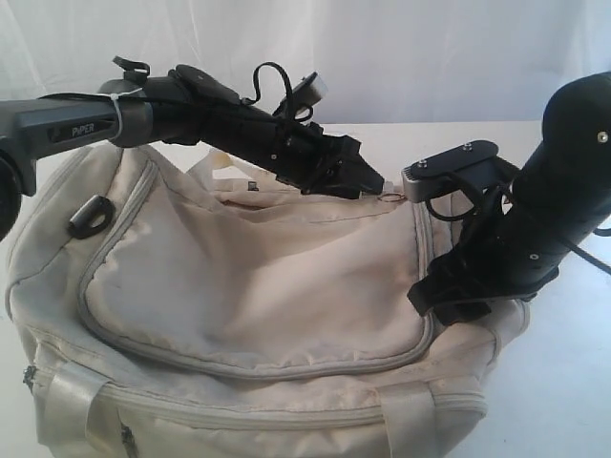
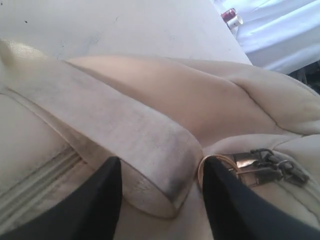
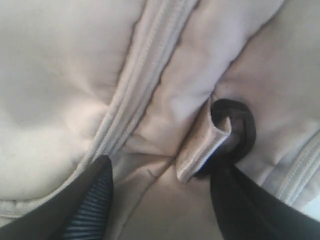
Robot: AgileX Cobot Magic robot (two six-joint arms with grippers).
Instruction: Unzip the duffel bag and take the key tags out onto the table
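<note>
Two sets of jaws, both released and holding nothing. Left jaws straddle the strap [image 2: 115,125] just beside the zipper pull [image 2: 255,162]; right jaws hover over the D-ring [image 3: 240,125] at the 3 o'clock end of the duffel bag [image 1: 248,277]. Bag zipped, key tags unseen, probably inside. Best: move left jaws onto the pull at 1 o'clock and pinch it while the right pins fabric. White table [image 1: 563,382], pale curtain [image 1: 382,48] behind.

White matte table [image 1: 563,382], cream duffel bag [image 1: 258,277] sat directly on it, bare top vis. beside & behind bag
</note>
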